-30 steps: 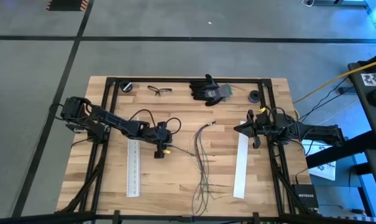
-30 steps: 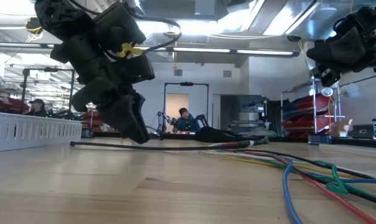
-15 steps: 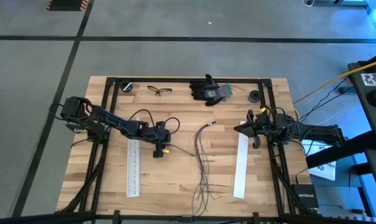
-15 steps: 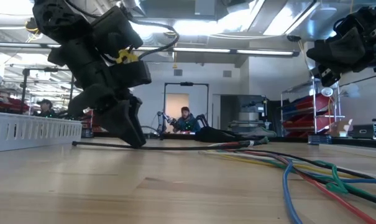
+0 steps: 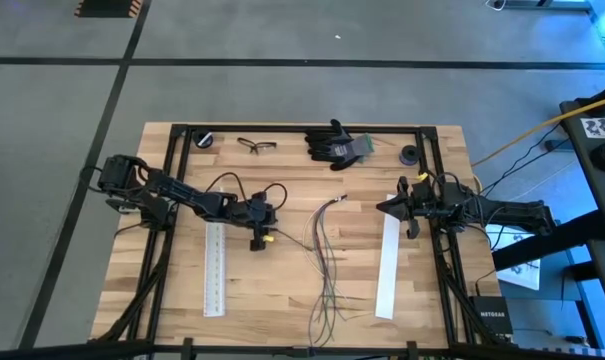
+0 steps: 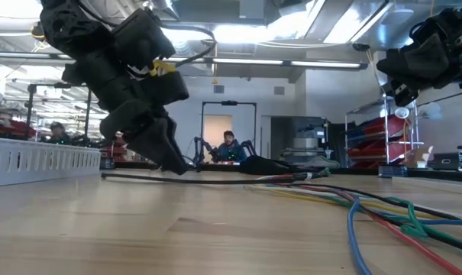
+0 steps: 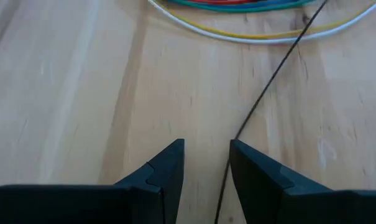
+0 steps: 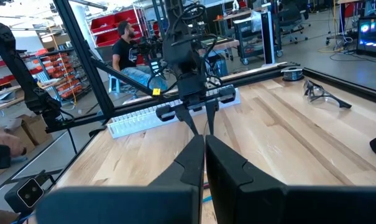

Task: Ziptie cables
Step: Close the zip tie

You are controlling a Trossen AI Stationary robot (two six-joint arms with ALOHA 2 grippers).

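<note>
The cables (image 5: pixel 325 250) lie mid-table, joined at their far end (image 5: pixel 342 198) and splaying toward the near edge; they also show in the low view (image 6: pixel 368 206) and at the edge of the left wrist view (image 7: pixel 256 12). A thin black strip (image 6: pixel 231 180) lies flat on the wood, reaching from them toward my left gripper. My left gripper (image 5: pixel 255 240) slants down to the table left of the cables, its fingers apart, and the strip (image 7: pixel 268 74) runs in between them. My right gripper (image 5: pixel 384 207) hangs shut over the right side, holding nothing. My left gripper comes at the thin black strip slanting down from the table's left, its fingers along the strip. The strip's end part (image 7: pixel 224 186) runs close along the inner side of one finger (image 7: pixel 250 174), flat on the table. Whether that finger touches it, I cannot tell.
Two long flat white strips lie on the wood, one (image 5: pixel 215 268) by the left arm and one (image 5: pixel 387 268) below the right gripper. Black gloves (image 5: pixel 334 143), safety glasses (image 5: pixel 256 146) and two small black round parts (image 5: pixel 204 138) (image 5: pixel 410 155) sit along the far edge.
My left gripper has kept its place and tipped a little at the wrist. The thin black strip has slid a short way along the table toward the right, its free left end drawing nearer the gripper.
</note>
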